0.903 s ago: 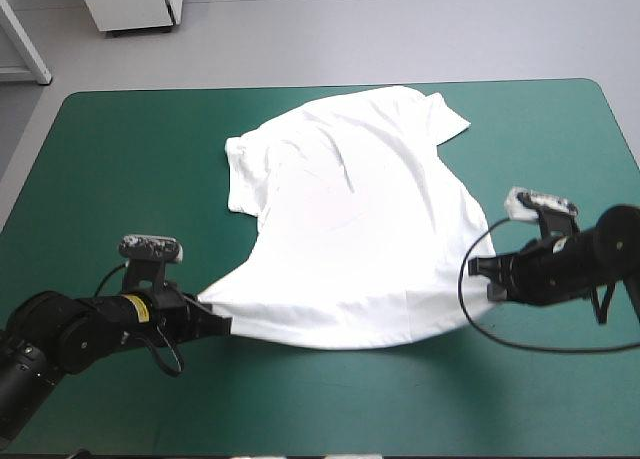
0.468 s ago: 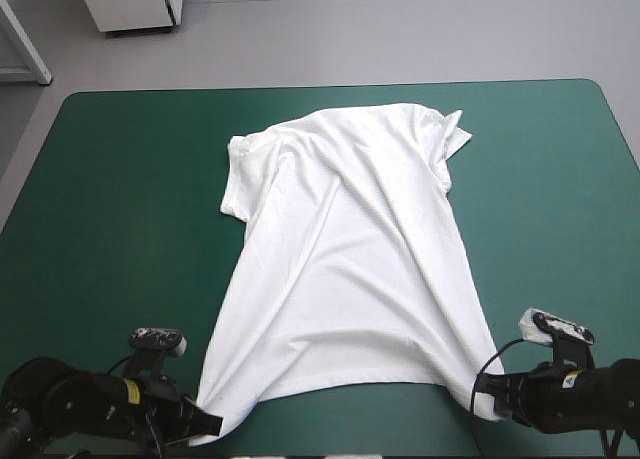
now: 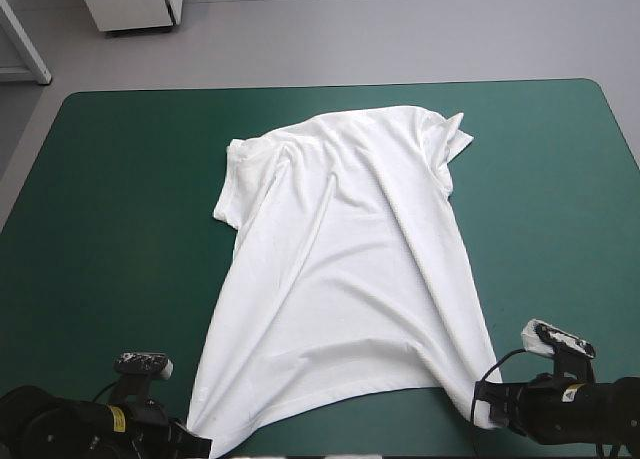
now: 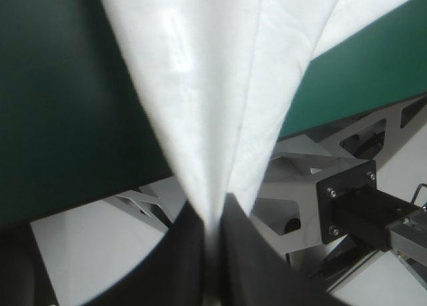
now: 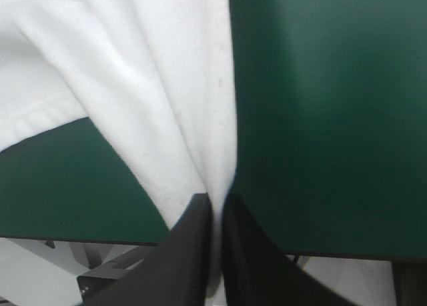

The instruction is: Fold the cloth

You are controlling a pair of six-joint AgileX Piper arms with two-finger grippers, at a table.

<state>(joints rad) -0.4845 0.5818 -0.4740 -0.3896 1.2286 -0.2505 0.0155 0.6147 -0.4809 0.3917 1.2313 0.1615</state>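
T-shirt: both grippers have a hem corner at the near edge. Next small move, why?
Probably open the left gripper and right gripper to let go: both are shut on the T-shirt, and it already lies stretched toward the table's near edge.

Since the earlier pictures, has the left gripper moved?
Yes. The left gripper, shut on the T-shirt, has pulled back toward the table's near edge, dragging the shirt with it.

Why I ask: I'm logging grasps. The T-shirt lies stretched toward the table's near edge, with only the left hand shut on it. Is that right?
No: both hands are shut on the T-shirt, not only the left hand. The right wrist view shows the right hand pinching it too.
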